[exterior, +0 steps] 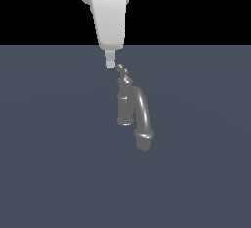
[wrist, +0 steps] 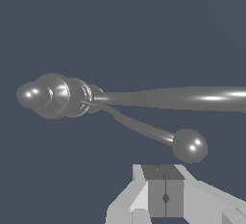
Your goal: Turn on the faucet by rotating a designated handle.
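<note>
The grey metallic faucet (exterior: 126, 107) stands on the floor with an upright post, a knob finial on top and a thick arched spout (exterior: 141, 117) that ends in a collar. The thin curved handle (exterior: 122, 69) runs from the post top to a small ball tip. In the wrist view the handle (wrist: 144, 129) ends in its ball tip (wrist: 190, 145), just beyond my fingertips. My gripper (exterior: 110, 63) hangs next to the ball tip, on the exterior view's left of it. In the wrist view my gripper (wrist: 165, 189) has its fingers pressed together and holds nothing.
The flat grey-blue floor (exterior: 54, 163) spreads around the faucet. The white arm link (exterior: 110, 16) comes down from above the faucet.
</note>
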Controlling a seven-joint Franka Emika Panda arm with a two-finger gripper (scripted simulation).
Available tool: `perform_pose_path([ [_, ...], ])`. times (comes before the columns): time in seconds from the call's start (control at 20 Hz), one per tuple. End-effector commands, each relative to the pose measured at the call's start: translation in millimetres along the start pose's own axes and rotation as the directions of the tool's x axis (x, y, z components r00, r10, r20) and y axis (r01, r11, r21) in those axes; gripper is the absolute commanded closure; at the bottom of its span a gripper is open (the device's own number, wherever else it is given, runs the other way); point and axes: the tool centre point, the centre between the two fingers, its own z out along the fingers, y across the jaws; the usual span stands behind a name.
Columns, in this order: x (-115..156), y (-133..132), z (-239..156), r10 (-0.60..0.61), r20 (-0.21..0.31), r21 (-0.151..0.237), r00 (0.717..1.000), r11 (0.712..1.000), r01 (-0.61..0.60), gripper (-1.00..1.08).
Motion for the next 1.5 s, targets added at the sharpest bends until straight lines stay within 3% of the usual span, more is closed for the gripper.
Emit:
perform_pose_path([
  [0.0, 17, 1, 1, 0.011, 0.0, -0.002, 1.0, 1.0, -0.011, 1.08],
  [0.75, 104, 9, 9, 0.02, 0.002, -0.026, 1.0, 0.999, -0.019, 1.08],
  [0.8, 104, 9, 9, 0.02, 0.002, -0.026, 1.0, 0.999, -0.019, 1.08],
  [0.85, 87, -1, 0, -0.007, -0.002, -0.003, 1.0, 1.0, 0.007, 1.08],
  [1.45, 122, -27, 4, 0.004, 0.0, -0.013, 1.0, 1.0, -0.004, 1.08],
])
